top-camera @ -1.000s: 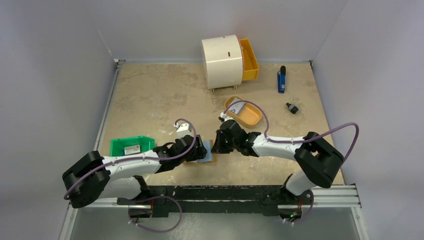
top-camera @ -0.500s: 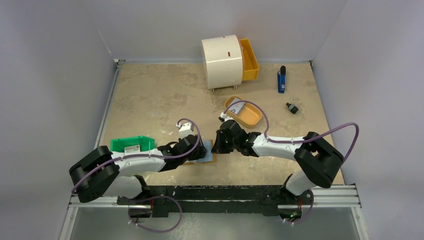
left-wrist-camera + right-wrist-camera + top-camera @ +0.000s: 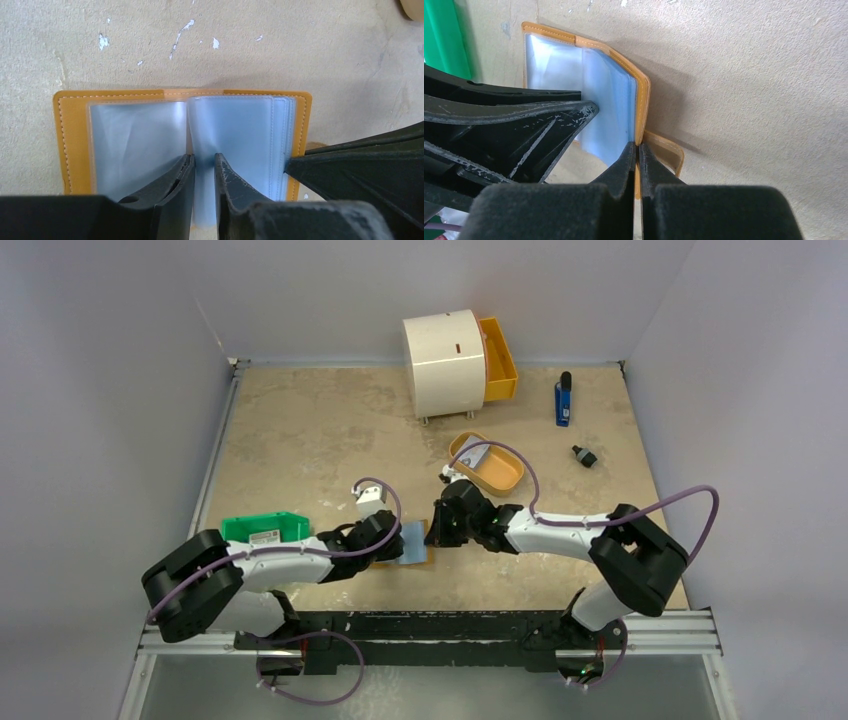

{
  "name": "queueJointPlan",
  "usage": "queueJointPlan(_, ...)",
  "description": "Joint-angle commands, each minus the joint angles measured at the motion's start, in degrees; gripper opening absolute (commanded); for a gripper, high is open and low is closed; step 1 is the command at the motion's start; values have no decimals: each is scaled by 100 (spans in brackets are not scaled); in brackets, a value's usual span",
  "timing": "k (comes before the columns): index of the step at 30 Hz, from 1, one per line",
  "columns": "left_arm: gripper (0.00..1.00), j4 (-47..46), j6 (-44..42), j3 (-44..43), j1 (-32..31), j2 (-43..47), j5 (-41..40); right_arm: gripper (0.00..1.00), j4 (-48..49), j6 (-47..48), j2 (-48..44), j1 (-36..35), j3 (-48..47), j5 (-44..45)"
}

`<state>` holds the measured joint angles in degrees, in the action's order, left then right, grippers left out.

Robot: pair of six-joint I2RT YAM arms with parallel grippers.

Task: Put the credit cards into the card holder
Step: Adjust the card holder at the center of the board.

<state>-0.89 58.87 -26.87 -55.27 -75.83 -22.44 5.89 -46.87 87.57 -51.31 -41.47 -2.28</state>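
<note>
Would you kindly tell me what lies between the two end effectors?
The open card holder lies between the left end effector and the right end effector, shown in the top external view.

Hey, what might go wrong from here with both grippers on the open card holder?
The left gripper flanks one thin plastic sleeve; pulling could crease or tear it.
The right gripper pinches only the cover edge of the card holder, so it may slip and the holder shift.
Both grippers sit close and could collide.
</note>
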Motion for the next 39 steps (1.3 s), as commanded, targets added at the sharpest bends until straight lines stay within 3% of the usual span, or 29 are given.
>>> queueJointPlan(1, 24, -23, -104, 82, -13, -68, -33, 1, 26, 55, -214, -19, 56, 86)
queueJointPlan(5, 53, -63, -43, 174, -15, 349, -81, 1, 35, 55, -193, -19, 18, 81)
queueJointPlan(6, 56, -61, -42, 172, -12, 438, -77, 1, 34, 63, -186, -17, 12, 92)
queueJointPlan(10, 61, -61, -79, 97, -13, 433, 26, 1, 35, 73, -151, -19, -32, 101)
queueJointPlan(15, 60, -101, -108, 10, -17, -8, 109, 1, 62, 82, -135, -19, -64, 63)
queueJointPlan(22, 54, -277, -146, -123, -19, -433, 222, 1, 99, 82, -68, -27, -79, -16)
queueJointPlan(31, 18, -193, -217, -29, -19, -526, 118, 1, 65, 90, -91, -37, -32, 8)
queueJointPlan(39, 0, -169, -215, 102, -19, -564, -26, 3, -167, 143, -210, -37, -77, 123)
